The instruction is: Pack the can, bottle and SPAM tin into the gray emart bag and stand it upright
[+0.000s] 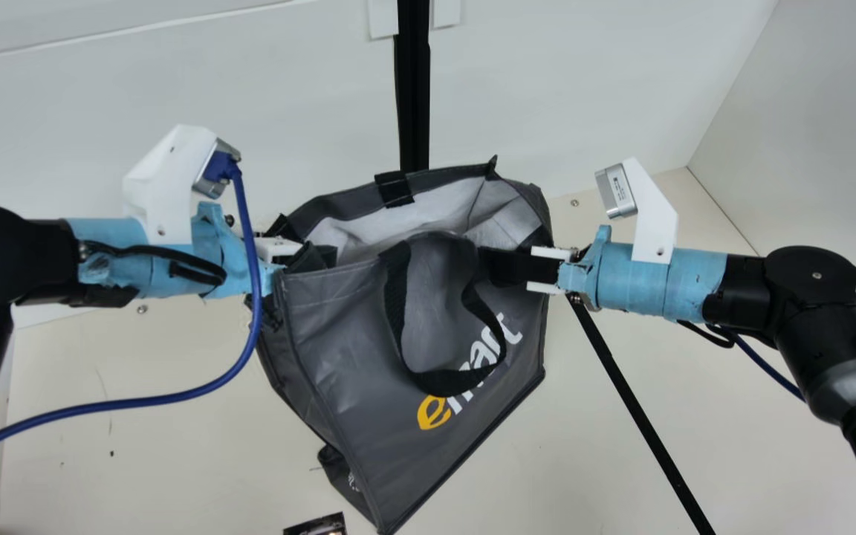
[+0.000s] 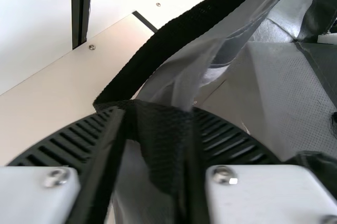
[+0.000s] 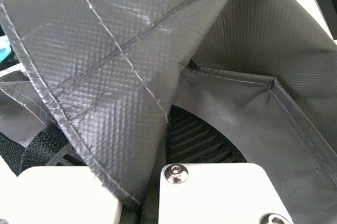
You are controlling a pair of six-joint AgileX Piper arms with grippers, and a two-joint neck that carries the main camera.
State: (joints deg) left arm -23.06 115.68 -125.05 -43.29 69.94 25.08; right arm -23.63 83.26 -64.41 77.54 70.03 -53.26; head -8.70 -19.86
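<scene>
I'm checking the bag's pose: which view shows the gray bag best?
Main view: the gray bag shows nearly whole, opening and front. The left wrist view shows its black edging close up; the right wrist view, stitched folds.

Bright, soft light in here, with a white gripper finger bright at the lower left of the right wrist view.

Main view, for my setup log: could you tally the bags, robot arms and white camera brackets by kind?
Bag: 1, the gray bag
Robot arms: 2, left arm and right arm
White camera brackets: 2, left bracket and right bracket
Total: 5
</scene>
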